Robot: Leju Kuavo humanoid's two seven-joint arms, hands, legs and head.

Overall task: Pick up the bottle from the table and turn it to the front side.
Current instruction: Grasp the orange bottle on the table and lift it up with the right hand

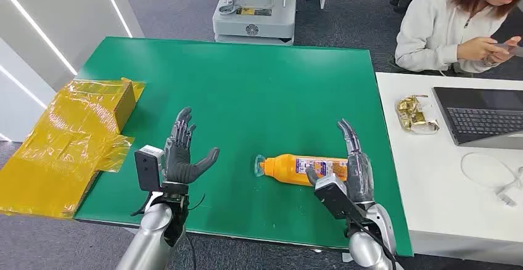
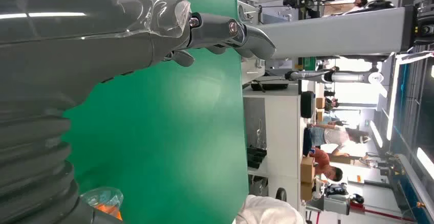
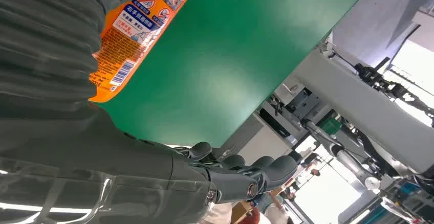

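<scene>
The orange bottle [image 1: 299,169] lay on its side on the green table [image 1: 247,85], the right hand [image 1: 354,165] released beside it at three o'clock, the left hand [image 1: 183,153] released at nine o'clock.

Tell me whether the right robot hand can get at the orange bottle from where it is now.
Probably yes. The right robot hand is open beside the base end of the bottle, which lies on its side on the green table, with nothing between them.
</scene>
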